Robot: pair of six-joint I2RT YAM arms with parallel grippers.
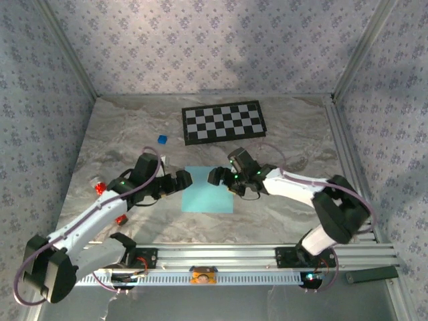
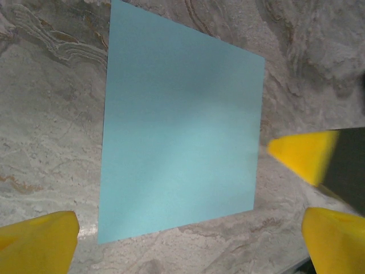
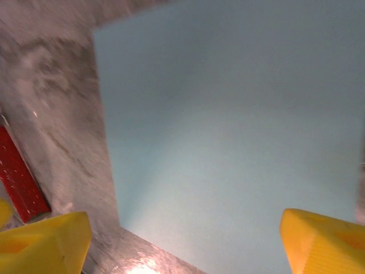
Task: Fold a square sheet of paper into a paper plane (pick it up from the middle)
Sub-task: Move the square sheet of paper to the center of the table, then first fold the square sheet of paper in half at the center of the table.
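Surface: grey marble-pattern table top [image 1: 134, 154], matte, with a faint sheen near the left fingers. Room: three walls in lilac-grey floral wallpaper [image 1: 200, 47], with metal corner posts [image 1: 67, 47] at the back corners. A slotted aluminium rail [image 1: 234, 257] runs along the near edge and carries both arm bases. A small orange part [image 1: 204, 274] sits mid-rail; any marking on it is too small to read.

A black-and-white checkerboard [image 1: 223, 122] lies flat at the far centre, no text on it. A tiny dark-blue cube [image 1: 161, 139] sits to its left, well apart from the sheet. Two small red bits [image 1: 100, 188] lie beside the left arm.

The square sheet of paper [image 1: 208, 198] lies flat and unfolded at the table's middle, light blue, plain.

I see the left gripper [image 1: 186, 179] over the sheet's far-left corner, yellow fingers [image 2: 37, 240] spread wide and holding nothing. The right gripper [image 1: 215, 176] is over the far edge, its fingers [image 3: 325, 240] also wide apart with nothing between them, only paper below. Neither gripper touches the sheet.

In the left wrist view a yellow tip [image 2: 299, 157] on a dark body sits just off the sheet's right edge. In the right wrist view a red perforated strip [image 3: 20, 177] lies on the marble beside the sheet, blurred, no lettering legible.
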